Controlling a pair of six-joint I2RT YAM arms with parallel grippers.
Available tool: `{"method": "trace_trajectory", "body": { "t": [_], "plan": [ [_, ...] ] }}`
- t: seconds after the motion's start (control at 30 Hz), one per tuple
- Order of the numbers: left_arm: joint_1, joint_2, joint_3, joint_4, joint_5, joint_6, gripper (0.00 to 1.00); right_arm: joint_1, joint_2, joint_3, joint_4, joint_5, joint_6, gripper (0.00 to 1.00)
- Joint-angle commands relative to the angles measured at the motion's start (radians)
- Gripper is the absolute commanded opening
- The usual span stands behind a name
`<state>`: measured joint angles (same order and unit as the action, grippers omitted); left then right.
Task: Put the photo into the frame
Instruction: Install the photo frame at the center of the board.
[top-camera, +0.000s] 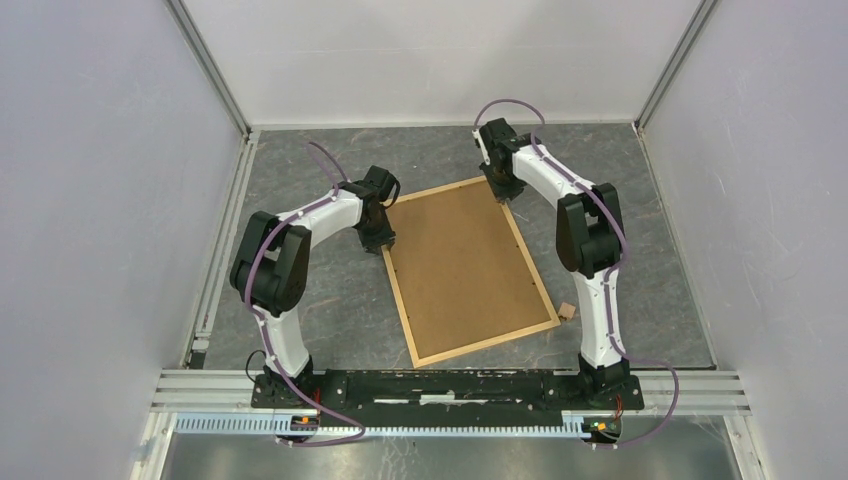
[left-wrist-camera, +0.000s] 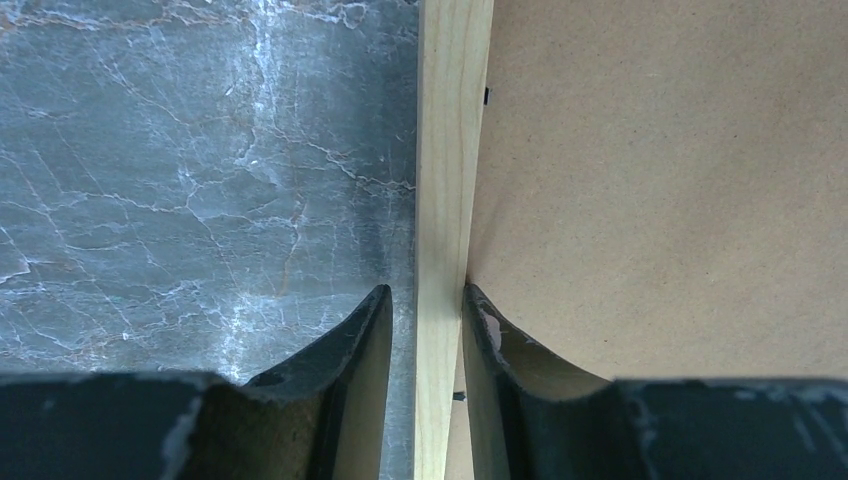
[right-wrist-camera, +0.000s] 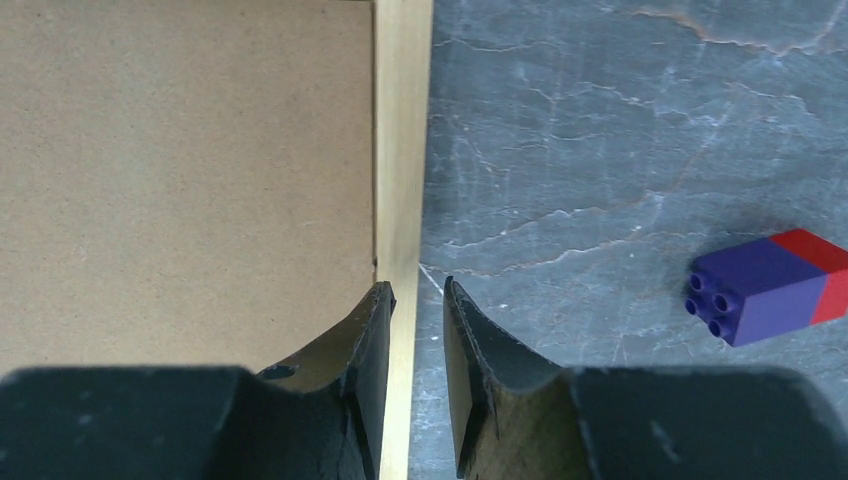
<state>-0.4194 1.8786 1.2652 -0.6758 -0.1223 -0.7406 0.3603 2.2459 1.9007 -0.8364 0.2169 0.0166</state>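
Frame: light wood frame (top-camera: 487, 343) lies flat and back up at the middle of the table (top-camera: 330, 310), its brown backing panel (top-camera: 465, 270) facing the overhead camera, between the two arms.
Long axis: the long sides run away from the arm bases, the far end skewed toward the left arm and the near end toward the right; the short sides lie near and far.
Photo: the photo shows in no view; whether it sits under the panel cannot be told.
Left jaws: narrow, astride the left long rail (left-wrist-camera: 445, 150) near its far end; the inner finger (left-wrist-camera: 490, 340) touches the wood, but a sliver of table shows beside the outer finger (left-wrist-camera: 350, 345), so nothing is clamped.
Right jaws: narrow, astride the right long rail (right-wrist-camera: 402, 130) by the far corner; a strip of table shows between the rail and the outer finger (right-wrist-camera: 480, 370), so there is no hold.
Step in hand: probably gripping both rails to lift or turn the frame.
Doing it well: close both pairs squarely across the wood, together, then raise them level so the thin frame neither twists nor slips.
Bystander: blue-and-red toy brick (right-wrist-camera: 760, 285) on the table outside the right rail, apart from it.
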Motion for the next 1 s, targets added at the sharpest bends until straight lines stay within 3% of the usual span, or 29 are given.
{"method": "trace_trajectory", "body": {
  "t": [0.0,0.97],
  "plan": [
    [0.004,0.016,-0.01,-0.019,-0.048,-0.02,0.37,0.009,0.026,0.037,0.005,0.008,-0.008,0.3],
    [0.005,0.03,-0.005,-0.025,-0.045,-0.005,0.35,0.009,0.071,0.045,0.012,0.049,-0.009,0.27]
  ]
}}
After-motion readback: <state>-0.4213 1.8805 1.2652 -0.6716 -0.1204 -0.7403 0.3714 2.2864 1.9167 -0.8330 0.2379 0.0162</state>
